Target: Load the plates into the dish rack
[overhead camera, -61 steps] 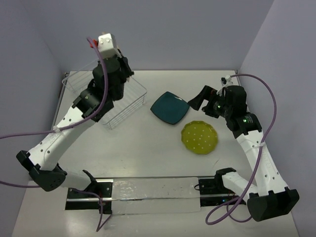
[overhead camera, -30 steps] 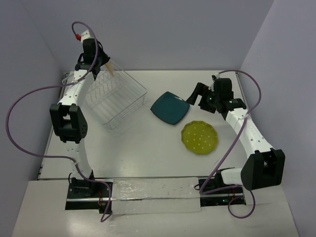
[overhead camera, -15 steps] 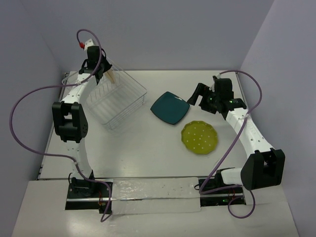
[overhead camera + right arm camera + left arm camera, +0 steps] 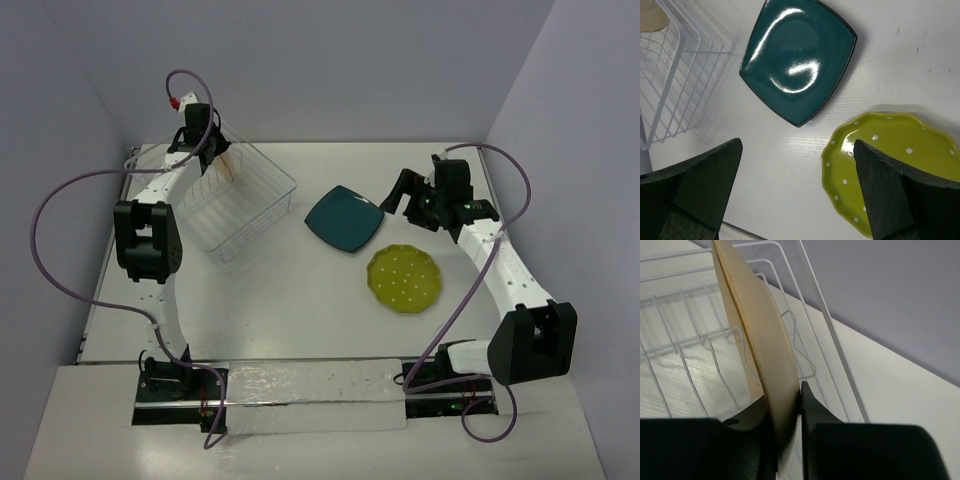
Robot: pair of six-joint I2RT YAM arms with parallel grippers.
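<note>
Now, left tool (image 4: 785,432): clamped on the rim of the cream plate (image 4: 757,325), held upright among the wires of the dish rack (image 4: 240,205).
Right tool (image 4: 797,185): jaws wide apart, above the teal plate (image 4: 797,60) and yellow-green plate (image 4: 895,165), both flat on the table (image 4: 300,300).
Risk: if let go outside the prongs, the cream plate may tip over.
Left wrist view: shows the grip on the rim; top view hides it.

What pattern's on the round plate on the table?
The plate is yellow-green with white dots, clearest in the right wrist view.
</note>
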